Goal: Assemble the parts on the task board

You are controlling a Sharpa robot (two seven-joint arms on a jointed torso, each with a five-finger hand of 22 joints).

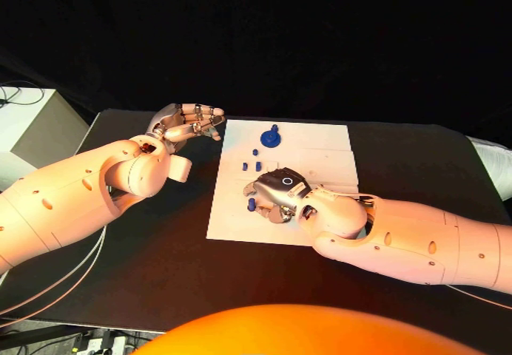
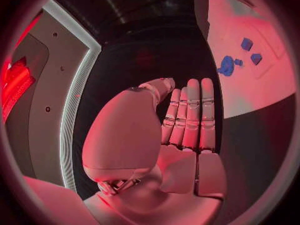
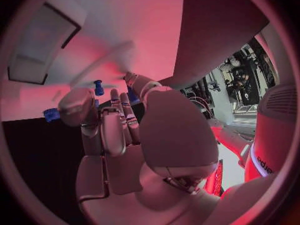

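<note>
Matt black desk, flat matt white task board like thin plastic sheet, small blue parts of smooth plastic, smooth glossy hard-shell arms, left hand and right hand with metallic silver fingers

Warm orange light on a dark scene; wrist views red-tinted, perhaps blurred.

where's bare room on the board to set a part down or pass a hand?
Free: the task board strip along its right edge, right of the round blue part, and its near-left corner below the right hand. Bare table lies right of the board. Crowded: the board's left-middle, where small blue parts sit by the right hand. The left hand hangs off the far-left corner.
</note>
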